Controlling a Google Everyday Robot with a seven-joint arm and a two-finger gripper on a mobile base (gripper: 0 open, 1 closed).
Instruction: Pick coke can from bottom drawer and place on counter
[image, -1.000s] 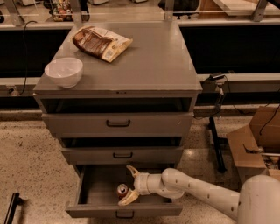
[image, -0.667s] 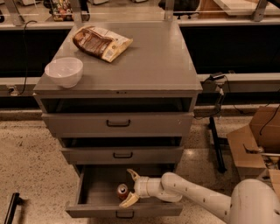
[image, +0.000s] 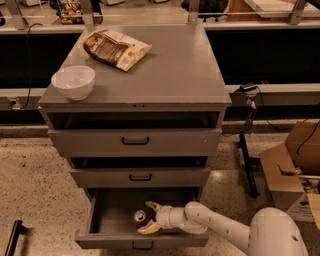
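The coke can (image: 140, 218), red with a silver top, stands upright inside the pulled-out bottom drawer (image: 142, 240). My gripper (image: 149, 217) reaches into the drawer from the right, its pale fingers (image: 152, 205) spread open around the can's right side, one finger behind it and one in front. The arm (image: 220, 227) runs in from the lower right. The grey counter (image: 170, 70) tops the cabinet above.
A white bowl (image: 73, 81) sits at the counter's front left and a brown snack bag (image: 116, 48) at its back left. The two upper drawers (image: 135, 142) are shut. A cardboard box (image: 294, 165) and a black stand (image: 247, 160) are on the floor at right.
The gripper has moved down inside the drawer, and its open fingers are now starting to close around the can. The can has not moved.
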